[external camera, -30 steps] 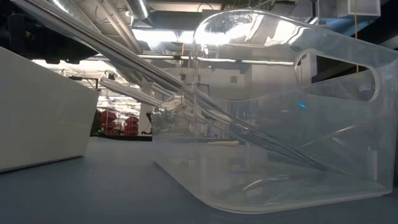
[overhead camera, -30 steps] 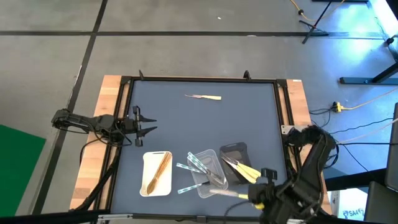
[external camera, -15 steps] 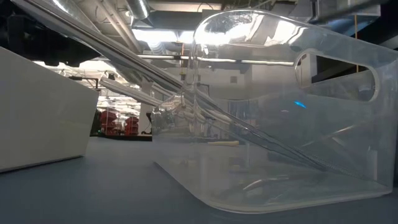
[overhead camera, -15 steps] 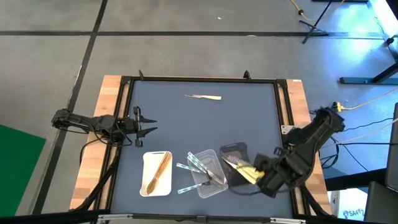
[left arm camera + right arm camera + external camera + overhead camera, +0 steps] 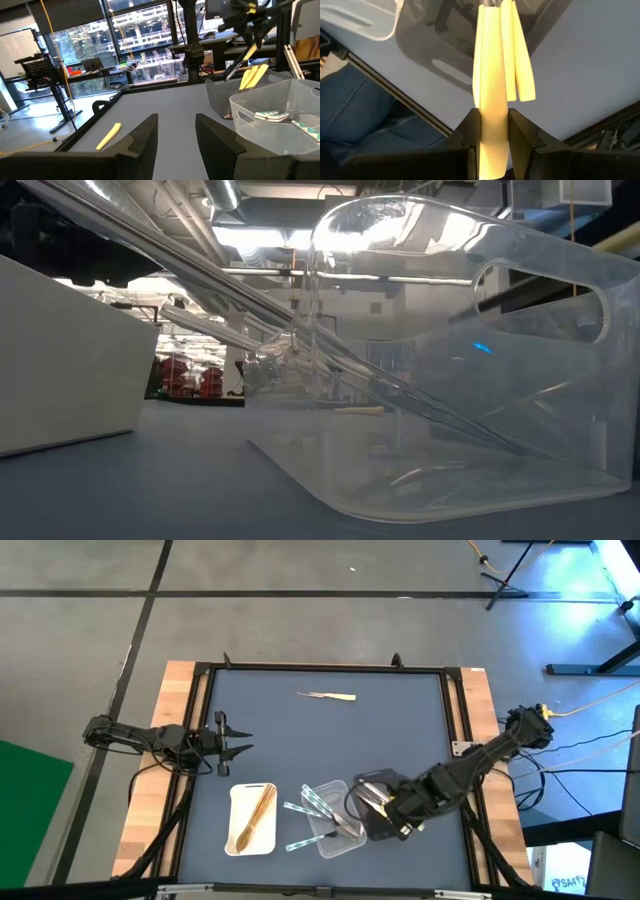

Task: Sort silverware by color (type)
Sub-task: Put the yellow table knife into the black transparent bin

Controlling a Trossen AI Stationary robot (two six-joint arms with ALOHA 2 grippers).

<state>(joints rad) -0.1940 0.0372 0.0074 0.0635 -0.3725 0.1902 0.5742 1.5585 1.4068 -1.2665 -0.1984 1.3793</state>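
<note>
- Right gripper [image 5: 494, 131] reaches over the black tray [image 5: 375, 783] at the table's near edge, fingers clamped on a pale yellow utensil [image 5: 492, 90]; more yellow handles lie alongside it.
- Clear tray [image 5: 335, 840]: teal-and-white-handled utensils [image 5: 318, 804] in it.
- White tray [image 5: 236, 842]: wooden utensils [image 5: 256, 816] sorted.
- Left gripper [image 5: 236, 738] waits at the left edge, fingers apart, empty.
- Far side: one cream utensil [image 5: 328, 696] lies loose, unsorted. Judged nearly done.
</note>
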